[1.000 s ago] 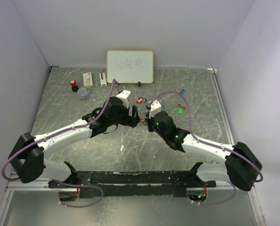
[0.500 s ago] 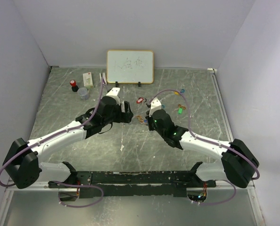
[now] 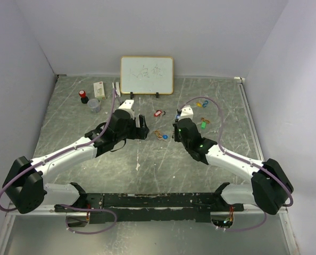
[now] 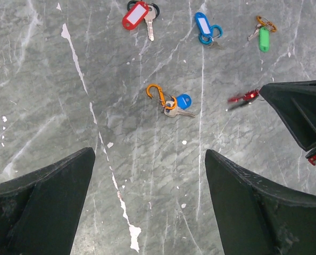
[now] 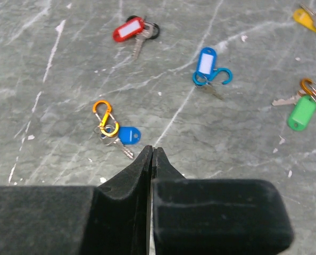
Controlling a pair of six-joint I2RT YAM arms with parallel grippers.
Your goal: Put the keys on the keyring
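Note:
A blue-headed key (image 5: 127, 135) hangs on an orange carabiner clip (image 5: 104, 118) lying flat between my grippers; the pair also shows in the left wrist view (image 4: 171, 101) and the top view (image 3: 160, 135). Red (image 5: 127, 31), blue (image 5: 206, 61), green (image 5: 302, 111) and yellow (image 5: 305, 18) key tags lie beyond it. My left gripper (image 4: 150, 153) is open and empty, left of the clip (image 3: 145, 127). My right gripper (image 5: 151, 150) is shut, just right of the clip (image 3: 175, 133). A blurred red thing (image 4: 242, 97) shows at its tip; whether it is held is unclear.
A small whiteboard (image 3: 147, 75) stands at the back. A red-capped bottle (image 3: 83, 96), a white box (image 3: 99, 88) and a small cup (image 3: 95, 104) sit at the back left. Grey walls close the sides. The scratched grey tabletop (image 3: 147, 170) lies nearer the arm bases.
The grippers were a little closer together, on either side of the clip, a second ago. The left gripper drew back left and the right moved back right, leaving the orange clip with the blue key on the table.

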